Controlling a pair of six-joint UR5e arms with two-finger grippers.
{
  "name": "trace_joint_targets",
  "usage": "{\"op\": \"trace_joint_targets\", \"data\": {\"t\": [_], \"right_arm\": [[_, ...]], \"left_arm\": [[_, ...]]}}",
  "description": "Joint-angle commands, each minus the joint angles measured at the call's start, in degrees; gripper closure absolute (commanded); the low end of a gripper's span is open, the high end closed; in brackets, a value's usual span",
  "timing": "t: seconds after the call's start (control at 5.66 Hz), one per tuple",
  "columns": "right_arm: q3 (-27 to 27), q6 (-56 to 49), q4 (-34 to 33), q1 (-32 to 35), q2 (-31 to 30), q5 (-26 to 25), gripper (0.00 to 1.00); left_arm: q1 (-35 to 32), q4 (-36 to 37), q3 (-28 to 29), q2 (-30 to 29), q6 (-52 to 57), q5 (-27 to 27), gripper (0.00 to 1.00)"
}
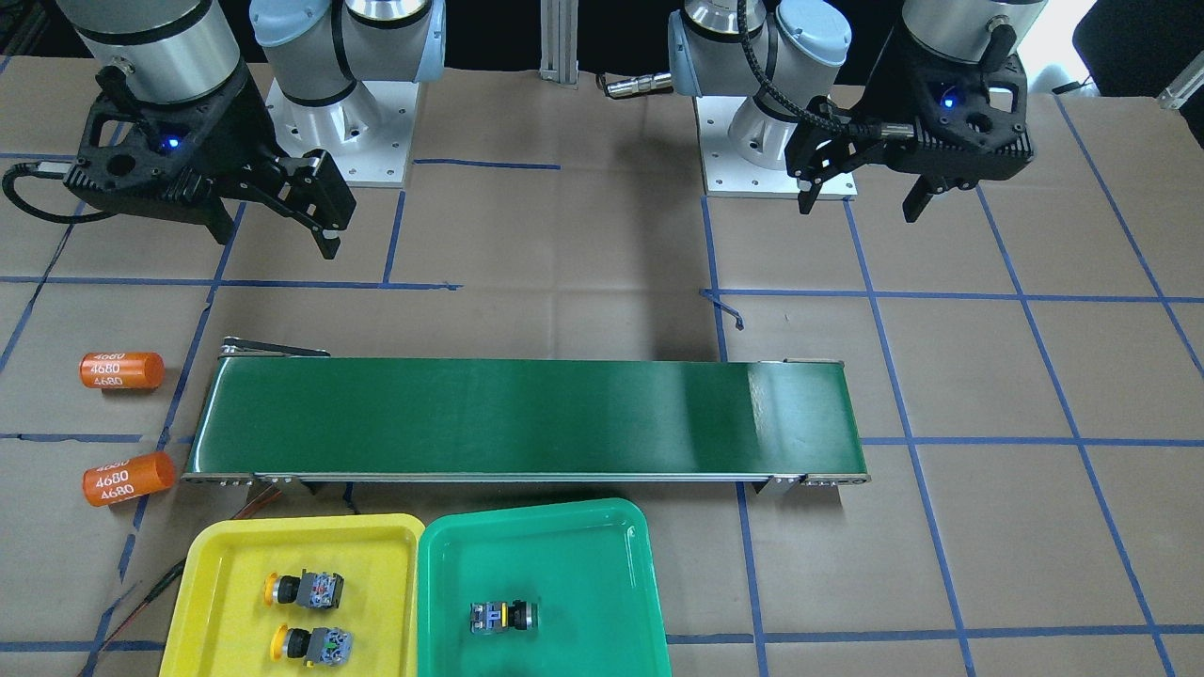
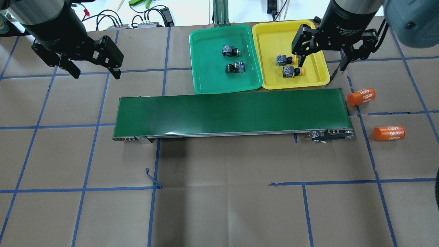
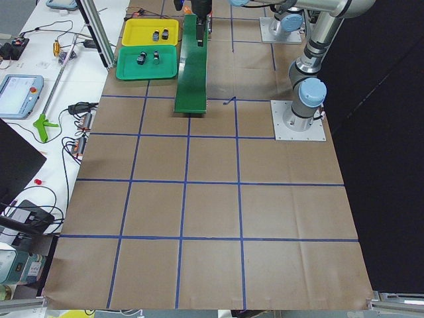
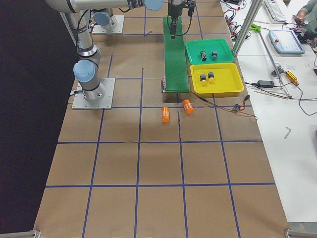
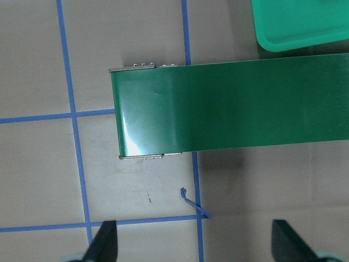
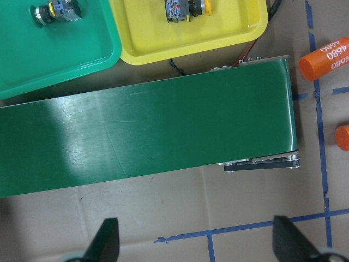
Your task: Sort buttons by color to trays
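The yellow tray [image 2: 319, 73] holds two yellow-capped buttons [image 2: 285, 60] [image 2: 292, 71]. The green tray [image 2: 205, 75] beside it holds two green-capped buttons [image 2: 230, 51] [image 2: 235, 67]. My left gripper [image 2: 96, 73] is open and empty, high above the table to the left of the trays and near the belt's left end. My right gripper [image 2: 322, 65] is open and empty, high above the belt's right part. The right wrist view shows one button in each tray [image 6: 54, 11] [image 6: 188, 6] and my open fingertips [image 6: 106, 240].
The long dark-green conveyor belt [image 2: 229, 111] lies in front of the trays with nothing on it. Two orange "4680" cylinders [image 2: 360, 96] [image 2: 389, 133] lie on the paper off the belt's right end. Thin red wires [image 1: 141, 597] run beside the yellow tray.
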Motion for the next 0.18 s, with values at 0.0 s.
{"op": "trace_joint_targets", "data": {"t": [0.0], "right_arm": [[0.13, 0.0, 0.0, 0.0, 0.01, 0.01, 0.0]], "left_arm": [[0.05, 0.0, 0.0, 0.0, 0.0, 0.0, 0.02]]}}
